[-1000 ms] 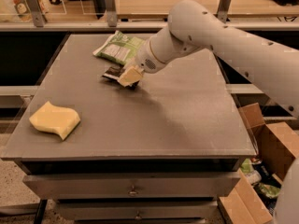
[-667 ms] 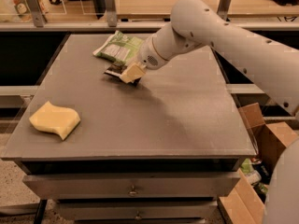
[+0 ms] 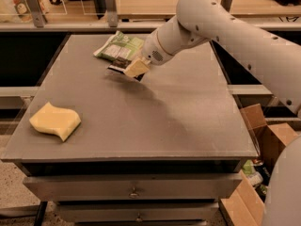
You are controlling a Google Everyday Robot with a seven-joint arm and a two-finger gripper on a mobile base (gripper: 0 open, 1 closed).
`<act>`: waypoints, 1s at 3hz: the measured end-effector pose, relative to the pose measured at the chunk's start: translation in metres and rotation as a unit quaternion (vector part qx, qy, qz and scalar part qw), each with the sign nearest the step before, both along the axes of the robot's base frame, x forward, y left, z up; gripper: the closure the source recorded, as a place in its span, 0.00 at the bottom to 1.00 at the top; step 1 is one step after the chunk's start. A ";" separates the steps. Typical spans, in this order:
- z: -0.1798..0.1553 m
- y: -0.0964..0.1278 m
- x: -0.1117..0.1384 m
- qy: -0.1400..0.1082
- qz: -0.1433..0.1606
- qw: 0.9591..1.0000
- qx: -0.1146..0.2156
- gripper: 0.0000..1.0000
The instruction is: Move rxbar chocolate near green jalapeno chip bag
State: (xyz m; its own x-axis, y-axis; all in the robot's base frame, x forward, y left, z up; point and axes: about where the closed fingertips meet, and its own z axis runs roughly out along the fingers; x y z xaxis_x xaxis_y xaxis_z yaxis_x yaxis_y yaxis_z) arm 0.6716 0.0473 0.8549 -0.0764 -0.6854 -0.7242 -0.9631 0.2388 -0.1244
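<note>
The green jalapeno chip bag (image 3: 120, 45) lies at the far left-centre of the grey table (image 3: 141, 126), with a white print panel showing. The rxbar chocolate (image 3: 118, 65), a dark flat bar, sits right at the bag's near edge, partly under the gripper. My gripper (image 3: 135, 69), with tan fingers (image 3: 136, 68), reaches in from the right on the white arm and is opening at the bar's right end. The bar is just above or resting on the table; I cannot tell which.
A yellow wavy sponge (image 3: 55, 121) lies near the table's front left corner. Open cardboard boxes (image 3: 263, 145) stand on the floor to the right. A rail with clutter runs behind the table. Drawers sit under the tabletop.
The gripper and the bar have shifted slightly up and right, closer to the chip bag's near edge. The sponge and bag have not moved.
</note>
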 end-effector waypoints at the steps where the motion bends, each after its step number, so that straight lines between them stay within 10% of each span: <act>1: 0.004 -0.006 0.002 -0.003 -0.007 1.000 -0.005 0.13; 3: 0.003 -0.013 0.003 0.003 -0.016 1.000 -0.008 0.00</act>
